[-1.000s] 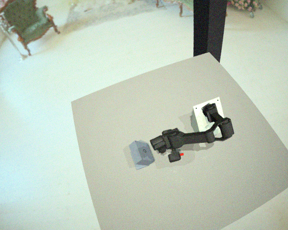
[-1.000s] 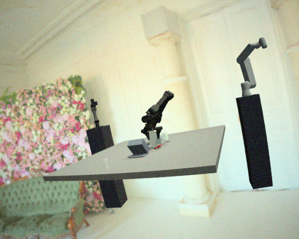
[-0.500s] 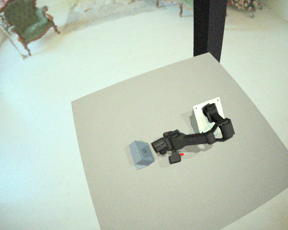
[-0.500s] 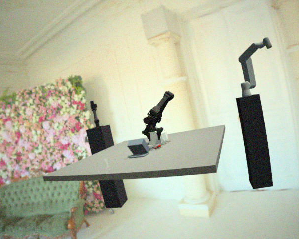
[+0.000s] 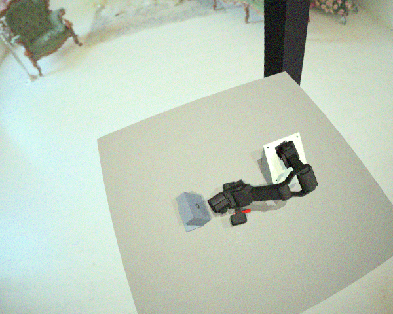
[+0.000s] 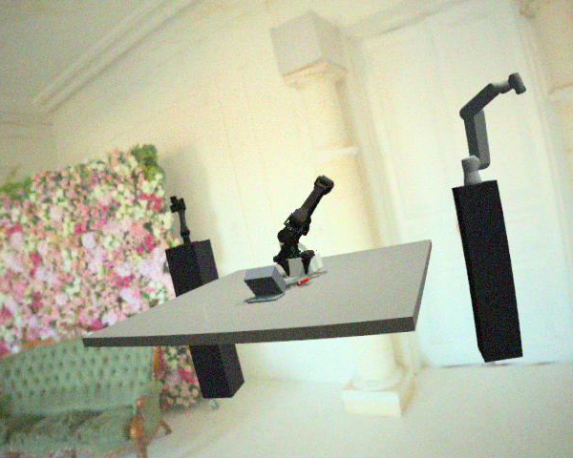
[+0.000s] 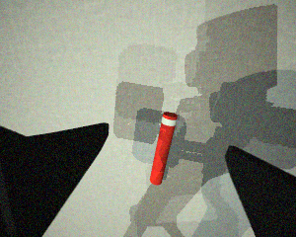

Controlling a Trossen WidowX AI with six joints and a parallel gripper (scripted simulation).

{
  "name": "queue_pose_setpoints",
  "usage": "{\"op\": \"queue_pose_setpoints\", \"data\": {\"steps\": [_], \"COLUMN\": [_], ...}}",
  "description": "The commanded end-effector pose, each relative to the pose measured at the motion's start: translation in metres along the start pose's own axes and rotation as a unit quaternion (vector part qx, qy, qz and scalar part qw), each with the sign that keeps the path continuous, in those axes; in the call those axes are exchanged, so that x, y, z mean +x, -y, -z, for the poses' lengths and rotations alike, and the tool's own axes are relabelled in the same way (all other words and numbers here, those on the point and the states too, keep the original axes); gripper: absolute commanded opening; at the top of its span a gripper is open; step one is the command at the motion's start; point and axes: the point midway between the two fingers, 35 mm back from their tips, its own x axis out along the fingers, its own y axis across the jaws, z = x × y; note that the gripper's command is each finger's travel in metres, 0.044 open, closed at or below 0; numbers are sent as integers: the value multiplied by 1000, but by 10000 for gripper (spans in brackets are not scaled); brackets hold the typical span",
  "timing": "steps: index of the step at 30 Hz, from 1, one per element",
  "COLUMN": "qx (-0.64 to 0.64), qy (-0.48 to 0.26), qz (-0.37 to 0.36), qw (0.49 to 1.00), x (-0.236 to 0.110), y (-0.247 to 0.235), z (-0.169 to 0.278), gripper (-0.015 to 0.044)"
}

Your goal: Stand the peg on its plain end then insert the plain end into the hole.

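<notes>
The red peg [image 7: 162, 153] [image 5: 245, 210] [image 6: 303, 281] lies flat on the grey table [image 5: 190, 270] [image 6: 355, 296] [image 7: 49, 59]. Its white band is at the end nearer the wrist camera. My gripper [image 7: 166, 139] [image 5: 235, 213] is open and empty. It hangs low over the peg with one dark finger on each side, apart from it. The blue-grey sloped panel [image 5: 190, 216] [image 6: 265, 281] stands just left of the gripper in the top view. The hole [image 5: 196, 205] in its face shows there. The arm hides part of the peg in the top view.
The arm's white base plate [image 5: 269, 158] sits at the right of the table. A black pillar [image 5: 284, 33] [image 6: 489, 271] stands beyond the table's far corner, with a grey arm [image 6: 477, 128] on top. Another black pillar [image 6: 193, 266] stands behind the table.
</notes>
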Motion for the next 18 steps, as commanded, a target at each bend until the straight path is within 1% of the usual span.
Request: {"op": "queue_pose_setpoints", "data": {"steps": [1,18], "qx": [6,7], "qy": [-2,-2], "qz": [4,0], "qw": [1000,1000], "x": [8,35], "y": [3,2], "z": [1,3], "gripper": [440,440]}}
